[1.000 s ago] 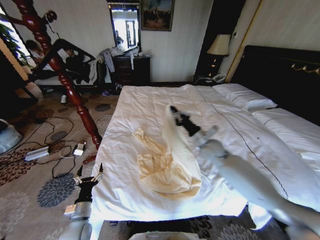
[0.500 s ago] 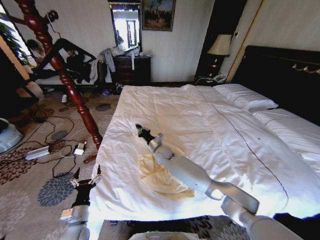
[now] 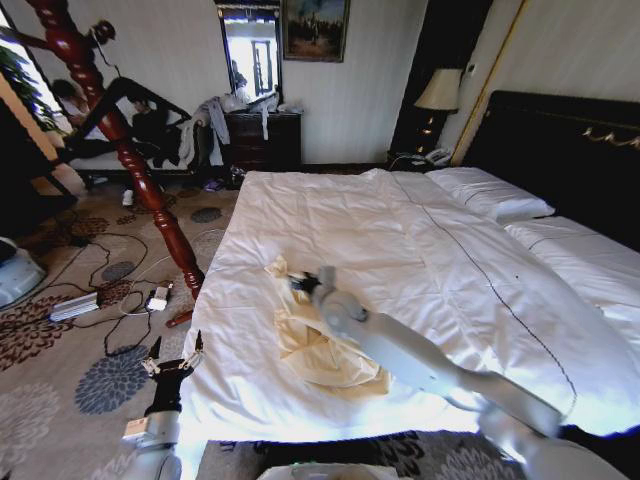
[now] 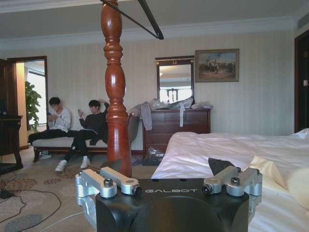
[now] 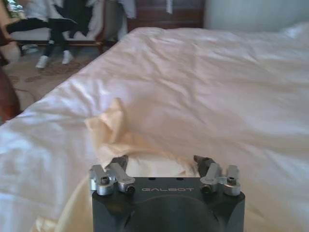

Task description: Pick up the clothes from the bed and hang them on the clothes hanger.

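Reaching over the bed (image 3: pixel 430 240), the right gripper (image 3: pixel 298 283) sits low on the upper end of the pale yellow garment (image 3: pixel 325 350), which lies crumpled near the duvet's front left corner; its jaws stand wide with cloth between them. A good grasp here probably means pinching 1 thick fold, not the duvet beneath. The left gripper (image 3: pixel 175 362) waits beside the bed, jaws apart. The clothes hanger (image 4: pixel 140 19) hangs on the red wooden post (image 3: pixel 120 140).

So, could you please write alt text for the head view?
The right gripper reaches onto a crumpled cream garment on the white bed. The left gripper waits low beside the bed, near a red wooden post.
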